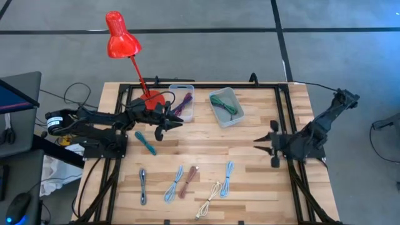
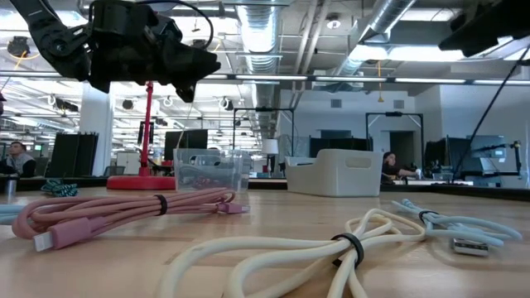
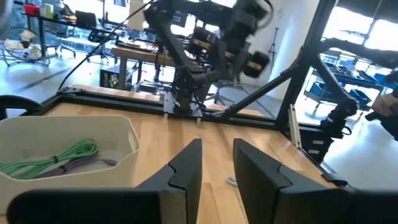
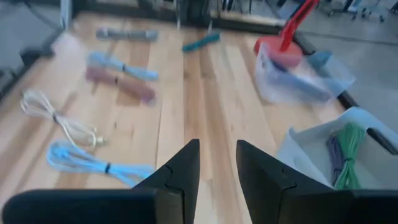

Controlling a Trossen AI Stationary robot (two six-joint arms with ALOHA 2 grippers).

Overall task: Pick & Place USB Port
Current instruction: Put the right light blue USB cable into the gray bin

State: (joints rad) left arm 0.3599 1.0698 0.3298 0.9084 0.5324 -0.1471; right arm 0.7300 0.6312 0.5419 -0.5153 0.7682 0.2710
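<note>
Several bundled USB cables lie flat on the wooden table point(image 1: 250, 187): a teal one point(image 1: 145, 142), a grey one point(image 1: 142, 185), two light blue ones point(image 1: 174, 183) point(image 1: 228, 178), a maroon one point(image 1: 189, 181) and a cream one point(image 1: 209, 200). My left gripper point(image 1: 164, 128) hovers open above the table between the teal cable and the clear bin point(image 1: 182, 101), with nothing between its fingers point(image 3: 186, 168). At the table's right side my right gripper point(image 1: 265, 142) hangs open and empty above the wood, pointing toward the cables point(image 4: 93, 162).
A clear bin with a purple cable and a white bin point(image 1: 219, 112) holding a green cable point(image 1: 226, 105) stand at the far middle. A red desk lamp point(image 1: 122, 37) rises from its base point(image 1: 152, 97) at the far left. Black frame rails point(image 1: 284, 125) run along the table's sides.
</note>
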